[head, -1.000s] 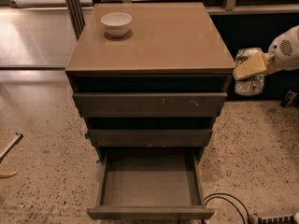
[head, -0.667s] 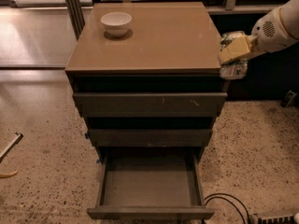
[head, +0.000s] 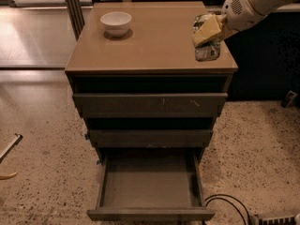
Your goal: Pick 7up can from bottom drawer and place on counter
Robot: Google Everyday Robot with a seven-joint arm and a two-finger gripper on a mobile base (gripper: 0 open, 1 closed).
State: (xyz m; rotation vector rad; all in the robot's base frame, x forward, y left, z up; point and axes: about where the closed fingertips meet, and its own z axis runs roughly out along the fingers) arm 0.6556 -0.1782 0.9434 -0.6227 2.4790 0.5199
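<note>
While the bottom drawer stands pulled well out at the foot of the cabinet, its shallow dark tray open to view, the 7up can is up at the bench, by the right edge and nearer the front right corner than the back one. The gripper reaches in from the upper right on a white arm and is closed around the can. Its tan fingers press across the upper part, so that only a strip of green label above and the lower body with its silvery end below show past them (whether the can's underside touches the bench top or hangs just over it, I cannot tell). A white bowl rests on the bench toward the back left corner, well apart from the can and the gripper. Under the front edge of the bench, the two upper drawers sit one above the other with plain flat fronts, each shut or nearly so. A black cable curls on the speckled floor, just beside the front right corner of the bottom drawer.
</note>
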